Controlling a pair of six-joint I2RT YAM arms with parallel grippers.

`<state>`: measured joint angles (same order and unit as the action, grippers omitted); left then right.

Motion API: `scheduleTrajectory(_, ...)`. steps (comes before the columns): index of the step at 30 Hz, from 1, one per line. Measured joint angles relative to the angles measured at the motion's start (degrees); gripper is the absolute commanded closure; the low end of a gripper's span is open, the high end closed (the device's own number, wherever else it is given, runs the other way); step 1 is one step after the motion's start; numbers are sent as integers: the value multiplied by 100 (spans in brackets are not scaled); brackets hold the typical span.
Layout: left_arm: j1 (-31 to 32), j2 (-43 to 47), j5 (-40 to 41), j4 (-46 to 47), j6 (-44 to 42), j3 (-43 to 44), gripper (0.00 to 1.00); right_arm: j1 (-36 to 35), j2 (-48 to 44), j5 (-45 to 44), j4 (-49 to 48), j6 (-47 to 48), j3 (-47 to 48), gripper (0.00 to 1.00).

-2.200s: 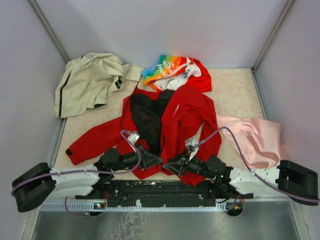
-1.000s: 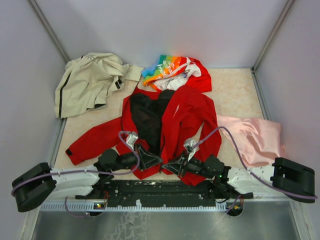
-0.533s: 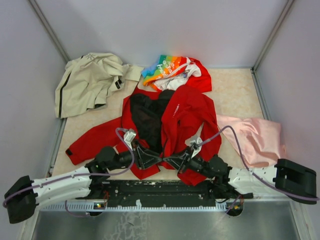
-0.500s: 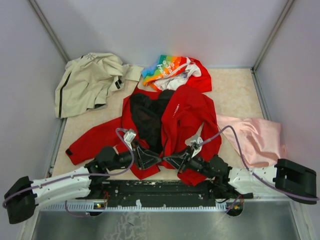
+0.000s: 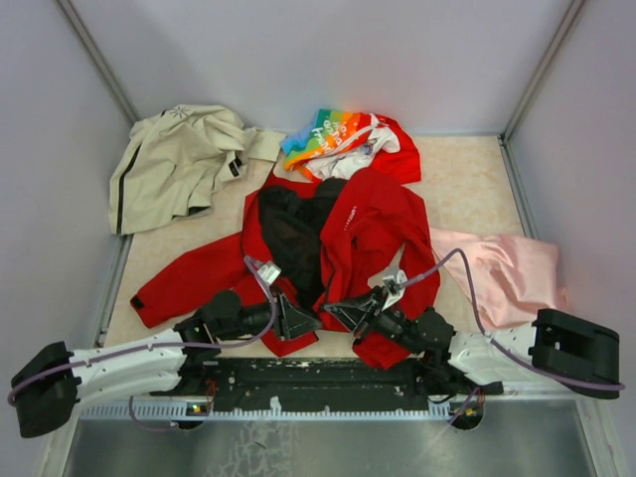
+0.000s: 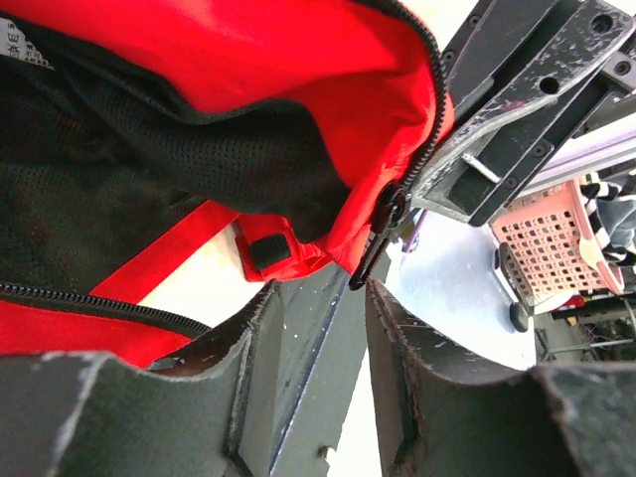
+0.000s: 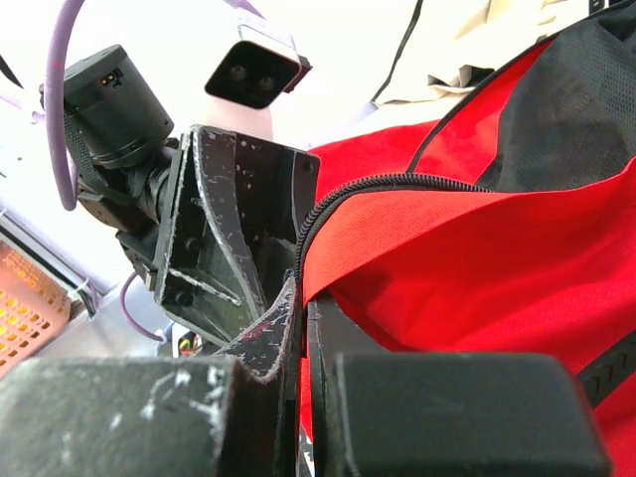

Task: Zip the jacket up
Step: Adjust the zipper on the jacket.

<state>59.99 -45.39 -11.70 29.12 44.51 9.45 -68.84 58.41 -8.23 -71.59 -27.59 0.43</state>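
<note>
Jacket (image 5: 373, 224) hem in right pincer (image 7: 301, 288), left pincer (image 6: 323, 293) (parted) — just beside

Note: you can read no text here. White print (image 5: 350, 215) on the jacket (image 5: 383, 224) and lettering on the rainbow garment (image 5: 323, 132) are too small.

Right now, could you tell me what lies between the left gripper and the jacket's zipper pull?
Nothing: in the left wrist view the zipper pull of the jacket hangs right at the fingertips of the open left gripper, with no object between.
</note>
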Motion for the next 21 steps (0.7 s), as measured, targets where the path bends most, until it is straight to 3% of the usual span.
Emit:
scheduleTrajectory(4, 2, -179, -68, 138, 79, 0, 68, 0, 44, -28, -85, -2, 0, 100)
scheduleTrajectory(21, 31, 101, -205, 221, 326, 9, 67, 0, 214, -120, -258, 9, 0, 100)
